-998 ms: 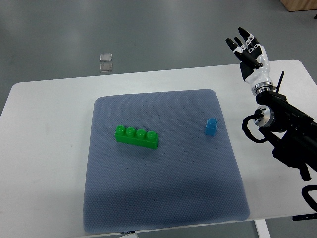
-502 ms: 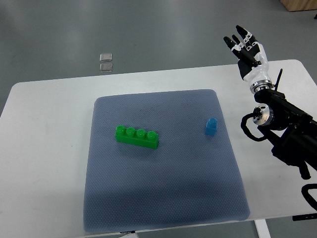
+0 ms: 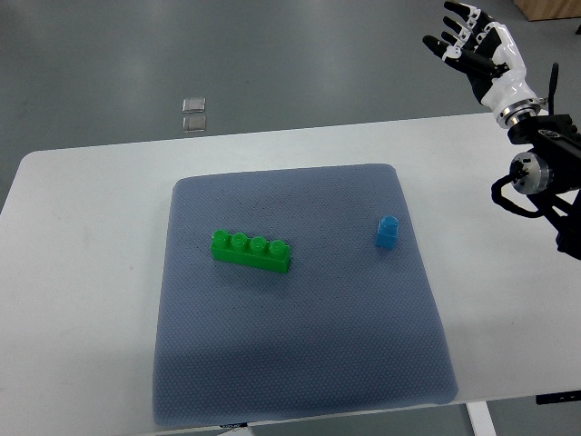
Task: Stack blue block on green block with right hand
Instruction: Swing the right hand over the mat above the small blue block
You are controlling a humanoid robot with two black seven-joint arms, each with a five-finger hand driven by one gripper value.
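**Nothing picked up yet: both blocks sit apart on the mat**

From my station I see the right hand (image 3: 479,50) raised at the top right corner of the view, beyond the far edge of the white table (image 3: 82,245) and well away from the work. Its fingers (image 3: 458,36) are spread apart and hold nothing. The left arm does not show at all.

The blue block (image 3: 388,232) stands upright on the grey-blue mat (image 3: 300,363), near the mat's right edge. The green block (image 3: 251,251), a long four-stud brick, lies flat near the middle of the mat, slightly angled, well apart from the blue one, with bare mat between them. Its studs are uncovered.

By my reading, the task has hardly begun: no grasp, no lift, no stacking. Everything is left to do. I judge the hand must come down and inward to the blue block, close on it, carry it left across the mat, and seat it on the green block's studs.

Two small clear squares (image 3: 193,114) lie on the floor beyond the table, irrelevant to the job.
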